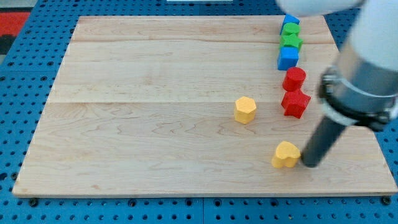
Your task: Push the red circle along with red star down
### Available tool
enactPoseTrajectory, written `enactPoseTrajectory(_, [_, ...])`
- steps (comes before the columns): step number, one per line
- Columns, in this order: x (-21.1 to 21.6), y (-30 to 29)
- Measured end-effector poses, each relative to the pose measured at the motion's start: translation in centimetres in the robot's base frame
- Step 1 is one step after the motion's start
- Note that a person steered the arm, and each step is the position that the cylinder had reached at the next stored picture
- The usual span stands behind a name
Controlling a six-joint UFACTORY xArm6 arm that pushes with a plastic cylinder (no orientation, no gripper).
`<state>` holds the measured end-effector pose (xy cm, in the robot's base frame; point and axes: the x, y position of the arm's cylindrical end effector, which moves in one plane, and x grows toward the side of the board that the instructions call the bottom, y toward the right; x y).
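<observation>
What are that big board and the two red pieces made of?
The board looks like pale, unvarnished wood: lengthwise grain and plank seams show. The red circle and red star have flat, even, matte colour with no grain, so probably painted wood or plastic; I cannot tell which.

My arm comes in from the view's top right corner, its pale, bulky body blurred and filling that side. Below a dark collar the straight dark rod slants down and toward the view's left. My tip sits on the board near its bottom right corner.
</observation>
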<state>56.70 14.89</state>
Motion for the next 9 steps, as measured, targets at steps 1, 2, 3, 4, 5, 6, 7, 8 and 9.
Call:
enactPoseTrajectory(1, [-3.1,-1.4])
enactPoseTrajectory(2, [-8.6,-2.5])
enactPoseTrajectory(3, [-14.0,-0.9])
enactPoseTrajectory(4, [-18.6,-1.6])
enactPoseTrajectory(5, [-21.3,1.7])
enactPoseTrajectory(6, [-19.2,4.0])
enactPoseTrajectory(7, [-15.4,4.0])
enactPoseTrajectory(8, [-12.1,4.0])
enactPoseTrajectory(9, [-10.3,4.4])
